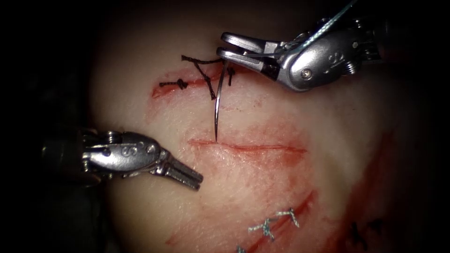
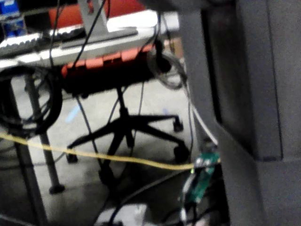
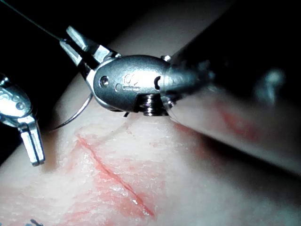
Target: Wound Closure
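Observation:
The tissue (image 1: 262, 112) carries an unstitched cut (image 1: 248, 148) running across the middle. My right tool (image 1: 224, 50) comes in from the upper right, jaws open at the curved needle (image 1: 218, 100) near its tail end. The needle hangs downward, its tip touching the tissue at the cut's left end; I cannot tell whether it has entered. In the right wrist view the right tool (image 3: 69, 40) is at the needle (image 3: 75, 115) above the cut (image 3: 113, 176). My left tool (image 1: 196, 181) lies left of and below the cut, shut and holding nothing, also seen as the left tool (image 3: 32, 143).
An upper cut (image 1: 187, 84) holds black knotted stitches with loose black thread (image 1: 199, 61) beside the needle's tail. A lower cut (image 1: 281, 220) has pale stitches, and dark stitches (image 1: 361, 232) sit at the lower right. Red fluid stains the tissue around the cuts.

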Controlling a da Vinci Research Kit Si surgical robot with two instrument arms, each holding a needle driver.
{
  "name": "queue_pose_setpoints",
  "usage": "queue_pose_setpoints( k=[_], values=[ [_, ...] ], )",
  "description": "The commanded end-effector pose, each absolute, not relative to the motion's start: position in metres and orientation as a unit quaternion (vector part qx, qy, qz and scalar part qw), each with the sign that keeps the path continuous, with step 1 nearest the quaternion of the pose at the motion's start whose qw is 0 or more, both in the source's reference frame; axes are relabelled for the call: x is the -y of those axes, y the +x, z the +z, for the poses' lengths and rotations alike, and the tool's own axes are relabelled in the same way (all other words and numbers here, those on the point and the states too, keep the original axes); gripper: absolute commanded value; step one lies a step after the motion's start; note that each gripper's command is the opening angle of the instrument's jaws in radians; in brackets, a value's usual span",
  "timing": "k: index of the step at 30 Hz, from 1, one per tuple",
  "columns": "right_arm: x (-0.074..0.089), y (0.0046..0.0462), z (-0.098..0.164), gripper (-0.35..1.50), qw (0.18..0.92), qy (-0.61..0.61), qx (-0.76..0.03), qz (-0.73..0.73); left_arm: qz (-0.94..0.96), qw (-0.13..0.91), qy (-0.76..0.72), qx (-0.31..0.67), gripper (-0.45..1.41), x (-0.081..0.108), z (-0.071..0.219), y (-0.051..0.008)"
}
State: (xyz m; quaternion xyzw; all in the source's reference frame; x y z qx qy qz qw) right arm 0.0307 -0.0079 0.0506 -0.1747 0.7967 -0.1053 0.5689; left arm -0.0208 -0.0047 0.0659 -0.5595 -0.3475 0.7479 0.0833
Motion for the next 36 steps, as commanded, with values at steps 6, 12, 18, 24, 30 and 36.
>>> queue_pose_setpoints(
  k=[6,12,18,24,30,36],
  values=[
    [0.0077,0.0312,0.0513,-0.35,0.552,-0.254,-0.777,-0.168,0.739,0.094,-0.577,0.335,-0.13,0.0049,0.0661,-0.0228],
    [0.01,0.0311,0.0509,-0.35,0.614,-0.316,-0.698,-0.191,0.741,0.093,-0.577,0.331,-0.1,0.0054,0.0668,-0.0231],
    [0.0108,0.0311,0.0514,-0.35,0.624,-0.313,-0.687,-0.204,0.744,0.11,-0.578,0.317,0.09,0.0048,0.0666,-0.024],
    [0.012,0.0312,0.0526,-0.35,0.625,-0.307,-0.688,-0.205,0.756,0.131,-0.589,0.253,-0.28,0.0044,0.0662,-0.0253],
    [0.0114,0.0312,0.052,-0.35,0.628,-0.309,-0.687,-0.198,0.784,0.112,-0.569,0.222,-0.45,0.0054,0.0662,-0.0259],
    [0.0113,0.0313,0.052,-0.35,0.622,-0.325,-0.684,-0.2,0.833,0.079,-0.512,0.195,-0.45,0.0064,0.0671,-0.0258]
  ],
)
